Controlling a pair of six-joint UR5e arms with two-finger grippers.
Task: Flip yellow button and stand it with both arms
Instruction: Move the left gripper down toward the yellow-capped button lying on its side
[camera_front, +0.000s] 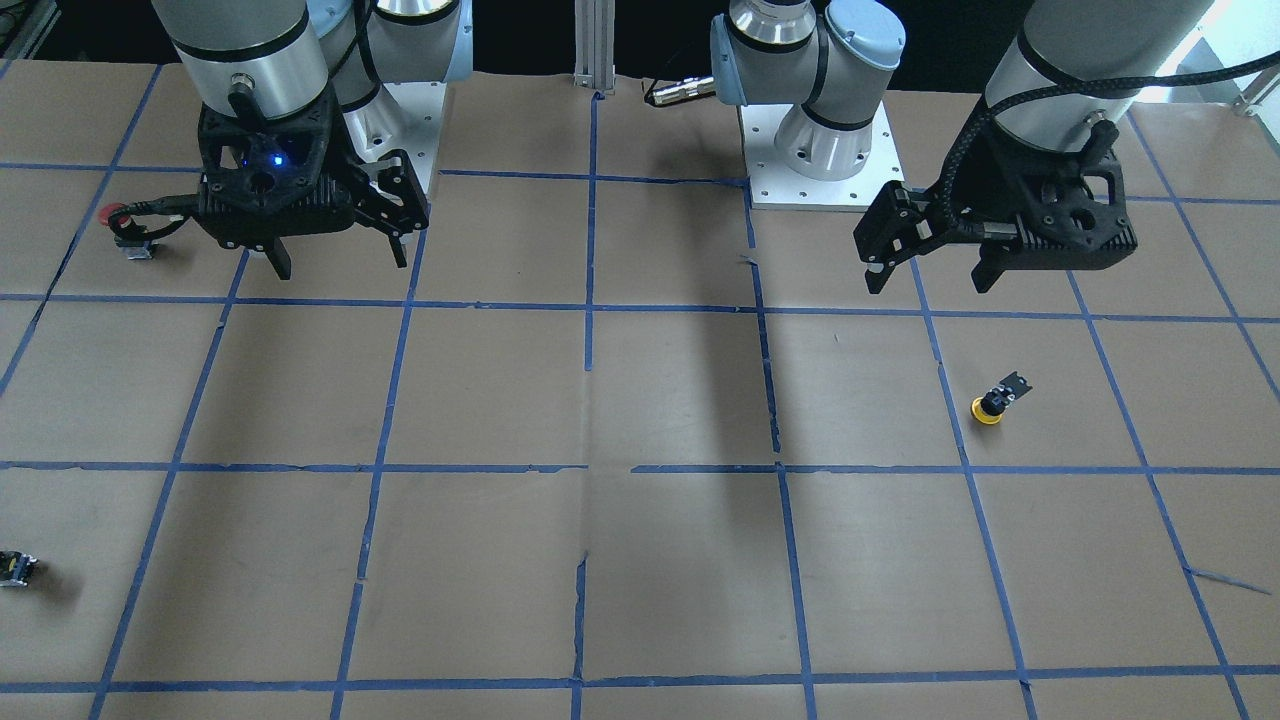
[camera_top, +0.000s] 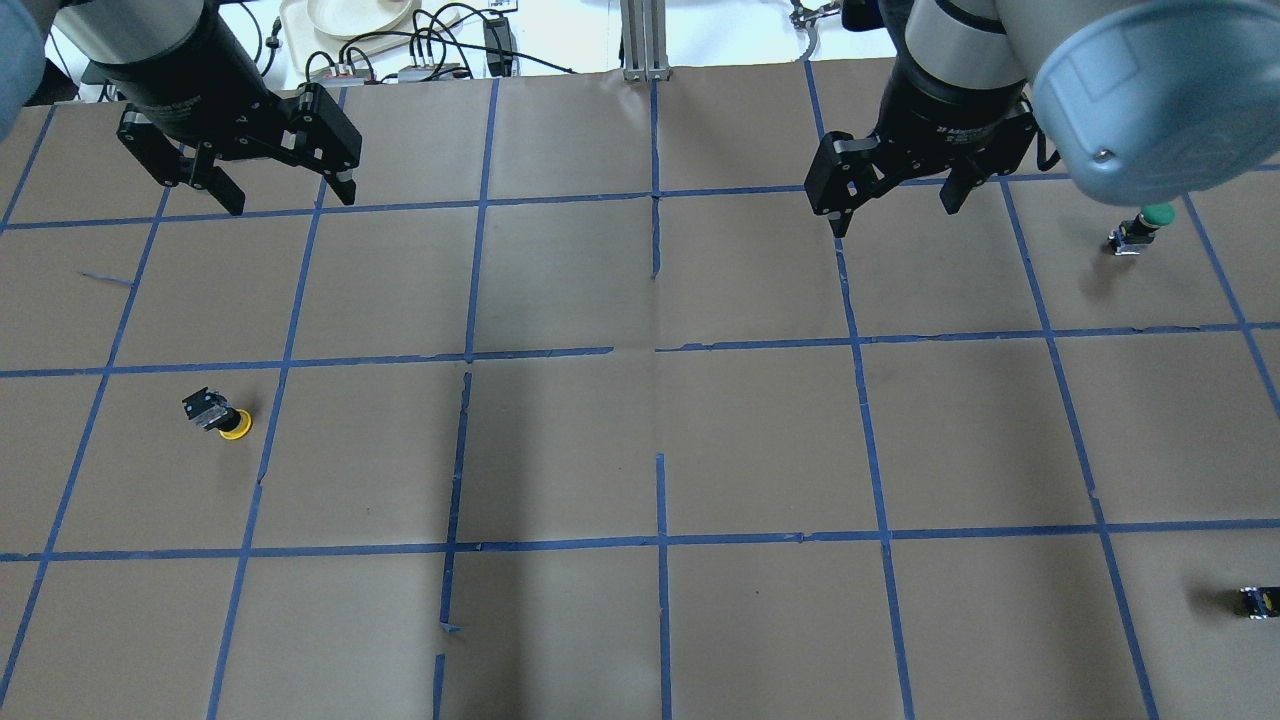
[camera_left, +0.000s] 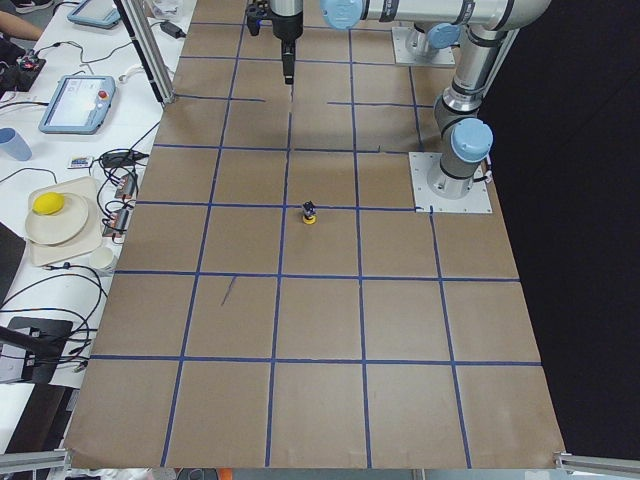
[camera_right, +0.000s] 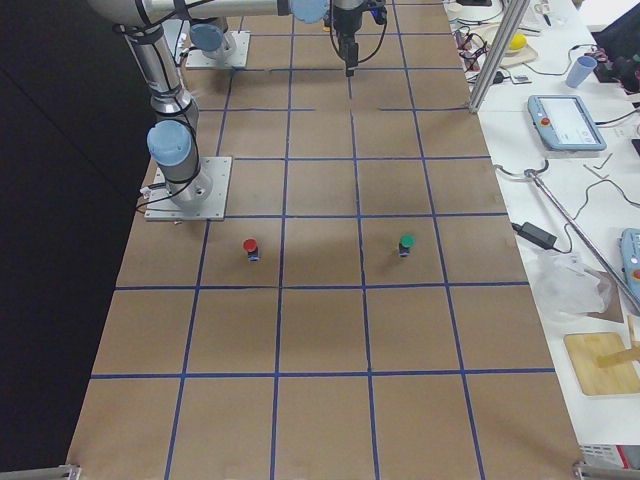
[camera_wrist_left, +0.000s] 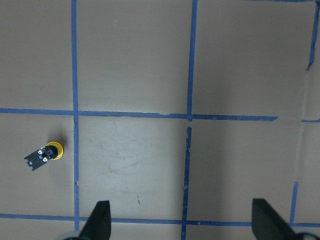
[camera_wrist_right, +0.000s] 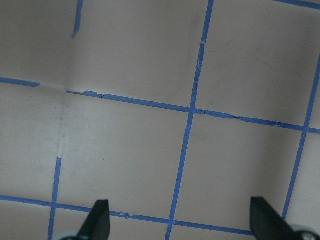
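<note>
The yellow button (camera_top: 218, 413) rests on the brown paper in the left half of the table, its yellow cap down on the paper and its black base tilted up. It also shows in the front view (camera_front: 990, 400), the exterior left view (camera_left: 310, 213) and the left wrist view (camera_wrist_left: 45, 154). My left gripper (camera_top: 290, 200) is open and empty, held high and well behind the button (camera_front: 930, 283); its fingertips (camera_wrist_left: 100, 220) frame bare paper. My right gripper (camera_top: 893, 215) is open and empty over the table's right half (camera_front: 340, 262), far from the button.
A red-capped button (camera_front: 120, 225) stands near my right arm's base. A green-capped button (camera_top: 1140, 230) stands at the far right. The small dark part (camera_top: 1258, 601) at the right edge is the red-capped button's base. The arms' base plates (camera_front: 820, 150) sit on the robot's side. Cables and a tray (camera_top: 345, 20) lie beyond the far edge.
</note>
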